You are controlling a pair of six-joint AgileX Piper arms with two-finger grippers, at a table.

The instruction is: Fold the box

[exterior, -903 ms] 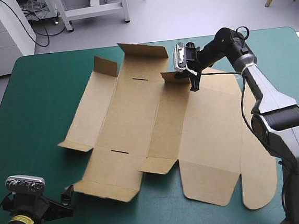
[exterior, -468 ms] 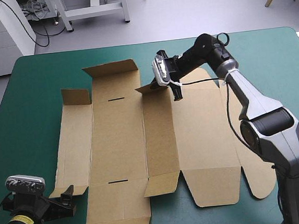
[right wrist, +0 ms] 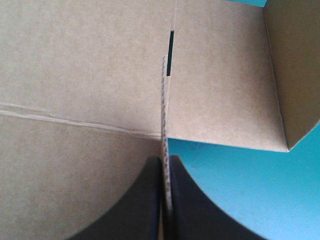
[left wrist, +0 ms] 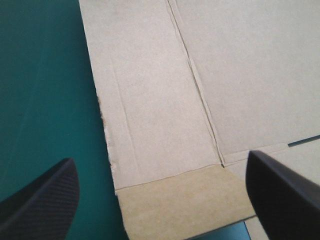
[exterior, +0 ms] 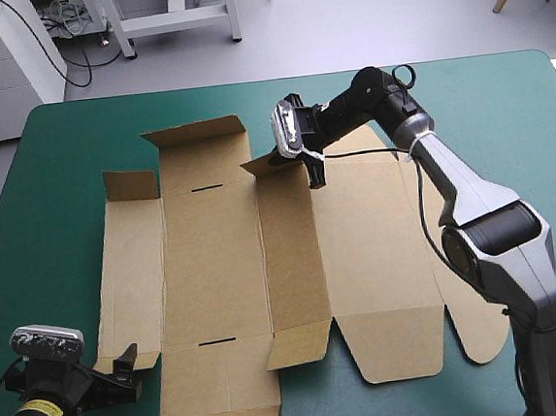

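**Item 1, box** [exterior: 215,262]. One cut sheet of brown board is lying opened out and mostly flat. It is covering the middle of the teal-green tabletop [exterior: 59,159], which is showing beyond the box's left, far and right edges.

**Item 2, right pincer** [exterior: 291,156]. I am reaching it over the box's far edge and clamping it on a small flap [exterior: 262,164] at the far end of the box's narrow middle panel.
- From this wrist, my right pincer [right wrist: 164,162] is pressing its black fingers [right wrist: 145,200] together.
- The small flap [right wrist: 164,110] is standing edge-on between them, raised off the box [right wrist: 75,75].
- A short dark slot [right wrist: 171,52] is sitting just past the flap's end.
- The tabletop [right wrist: 225,190] is showing beside the box's far edge.

**Item 3, left pincer** [exterior: 127,372]. I am holding it at the box's near left corner, with its fingers standing wide apart and gripping nothing.
- From this wrist, my left pincer [left wrist: 160,160] is framing a darker corner flap [left wrist: 185,200].
- The box [left wrist: 150,100] is stretching ahead of it, and the tabletop [left wrist: 45,75] is running along the box's left edge.
- I cannot tell whether the fingers are touching the board.

**Item 4, wide flap** [exterior: 194,133]. It is tilting upward along the box's far edge.
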